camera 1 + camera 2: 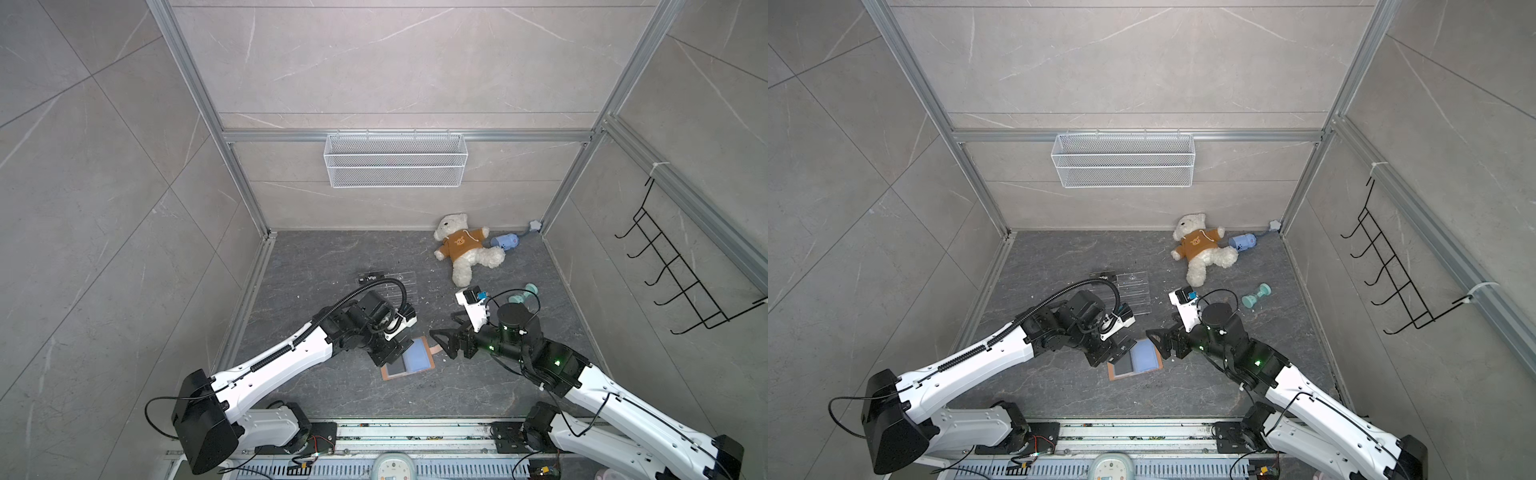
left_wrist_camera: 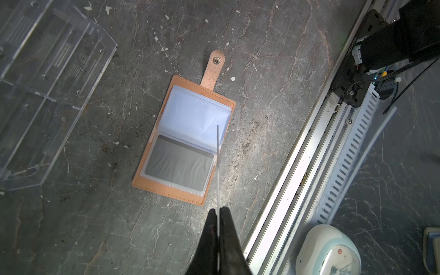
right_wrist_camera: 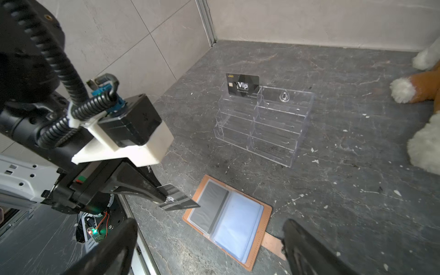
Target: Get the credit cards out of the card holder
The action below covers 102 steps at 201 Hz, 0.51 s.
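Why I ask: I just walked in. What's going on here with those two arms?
The left claw is shut on a credit card, held just over the card holder, which lies open. Another dark card sits in one of its sleeves, and a Vip card stands in the clear rack. The right claw is open near the holder's strap, holding nothing.

Robot lab cell; aluminium frame (image 1: 407,136), tiled walls (image 1: 395,62), base rail (image 1: 415,432)
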{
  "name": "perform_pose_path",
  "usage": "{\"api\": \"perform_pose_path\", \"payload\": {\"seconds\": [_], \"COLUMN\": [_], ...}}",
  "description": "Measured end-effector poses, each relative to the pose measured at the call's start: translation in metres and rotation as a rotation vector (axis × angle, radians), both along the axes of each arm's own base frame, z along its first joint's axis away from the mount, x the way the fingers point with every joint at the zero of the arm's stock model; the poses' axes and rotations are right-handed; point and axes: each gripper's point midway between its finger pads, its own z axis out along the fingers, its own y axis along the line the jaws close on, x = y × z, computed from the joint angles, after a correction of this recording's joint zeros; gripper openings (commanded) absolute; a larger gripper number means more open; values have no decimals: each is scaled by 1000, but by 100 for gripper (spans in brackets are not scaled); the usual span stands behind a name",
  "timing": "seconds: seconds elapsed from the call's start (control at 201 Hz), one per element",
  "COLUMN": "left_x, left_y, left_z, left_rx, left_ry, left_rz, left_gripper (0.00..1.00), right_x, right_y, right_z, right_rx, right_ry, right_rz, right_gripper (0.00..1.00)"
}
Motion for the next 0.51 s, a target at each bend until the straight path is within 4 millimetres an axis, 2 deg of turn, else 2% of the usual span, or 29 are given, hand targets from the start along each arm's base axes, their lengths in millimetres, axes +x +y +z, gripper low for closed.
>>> {"api": "perform_pose_path", "payload": {"seconds": [0.194,0.508], "left_x": [3,10], "left_y": [-2,1], "left_z": [11,8], "left_rx": [31,128], "left_ry": [-42,-64], "left_rz": [-80,-153], "left_gripper": [0,0], "right_x": [-1,-1], "right_y": [-1,-1], "right_z": [0,-1], "right_rx": [-9,-14], "right_ry": [-11,-10], "right_rz": [6,7], "right_gripper": [97,97]}}
